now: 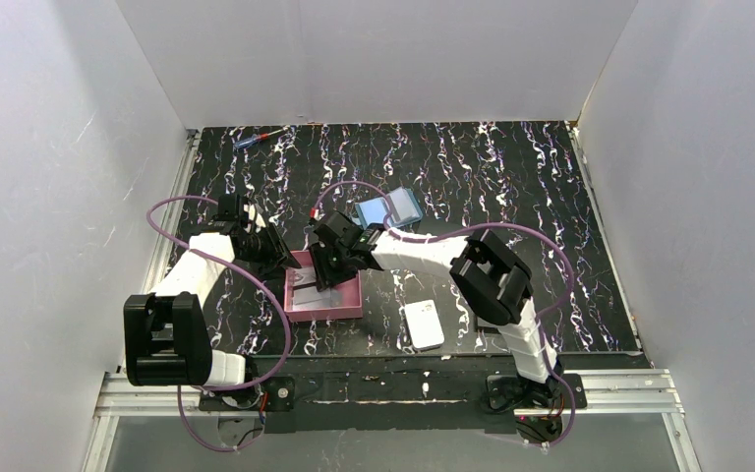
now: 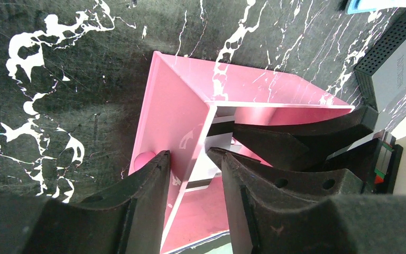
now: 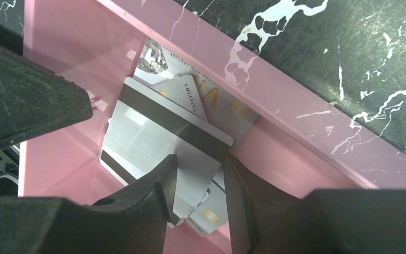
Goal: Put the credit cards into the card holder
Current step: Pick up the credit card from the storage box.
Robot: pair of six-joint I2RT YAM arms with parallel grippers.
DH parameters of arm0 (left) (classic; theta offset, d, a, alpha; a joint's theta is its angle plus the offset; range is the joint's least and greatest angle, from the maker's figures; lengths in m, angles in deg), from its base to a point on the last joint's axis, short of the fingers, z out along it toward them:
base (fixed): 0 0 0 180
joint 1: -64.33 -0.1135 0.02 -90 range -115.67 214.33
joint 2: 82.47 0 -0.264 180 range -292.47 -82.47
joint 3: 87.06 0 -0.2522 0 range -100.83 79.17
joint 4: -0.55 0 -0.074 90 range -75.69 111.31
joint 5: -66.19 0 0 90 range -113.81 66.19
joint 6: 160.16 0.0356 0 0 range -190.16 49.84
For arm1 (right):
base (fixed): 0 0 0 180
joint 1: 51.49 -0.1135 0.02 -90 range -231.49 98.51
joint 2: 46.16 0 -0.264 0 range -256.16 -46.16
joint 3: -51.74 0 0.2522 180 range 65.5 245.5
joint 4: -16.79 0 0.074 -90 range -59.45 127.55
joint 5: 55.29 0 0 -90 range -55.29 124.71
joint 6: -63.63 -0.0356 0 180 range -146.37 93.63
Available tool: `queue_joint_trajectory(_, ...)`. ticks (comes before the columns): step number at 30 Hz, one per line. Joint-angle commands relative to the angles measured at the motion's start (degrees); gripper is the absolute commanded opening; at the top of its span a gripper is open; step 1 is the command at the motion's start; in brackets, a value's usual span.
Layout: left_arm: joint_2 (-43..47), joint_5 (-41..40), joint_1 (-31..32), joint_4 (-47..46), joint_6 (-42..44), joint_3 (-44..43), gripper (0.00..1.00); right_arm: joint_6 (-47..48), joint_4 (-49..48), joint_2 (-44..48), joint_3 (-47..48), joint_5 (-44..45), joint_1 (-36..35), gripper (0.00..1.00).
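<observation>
We find the pink tray (image 1: 339, 303) crowded: the left gripper (image 2: 190, 164) straddles its wall, the right gripper (image 3: 201, 164) fills the inside. Around the card holder (image 1: 390, 208) we see open table (image 1: 511, 177).

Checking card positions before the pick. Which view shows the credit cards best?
Right wrist: the credit cards lie overlapping in the pink tray, faces visible. Left wrist shows only slivers; top external barely resolves them.

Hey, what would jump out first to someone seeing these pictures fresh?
The pink square plastic tray left of centre near the table's front, with both black grippers at it: the left gripper straddles its wall, the right gripper reaches inside over pale whitish-grey cards. Just behind lies the teal-blue fold-over wallet.
</observation>
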Motion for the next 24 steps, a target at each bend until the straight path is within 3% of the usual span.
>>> queue_joint_trajectory(1,1.5,0.8,-0.1,0.7,-0.1,0.4,0.38,-0.1,-6.0,5.4,-2.4,-1.7,-0.9,0.44)
queue_joint_trajectory(14,1.7,1.0,-0.1,1.1,-0.3,0.0,0.38,1.6,-12.5,10.5,-6.1,-3.3,-2.0,0.44)
queue_joint_trajectory(24,2.1,1.4,-0.1,1.6,-0.2,-0.4,0.38,-0.1,-11.5,7.8,-4.0,-3.7,-2.0,0.32)
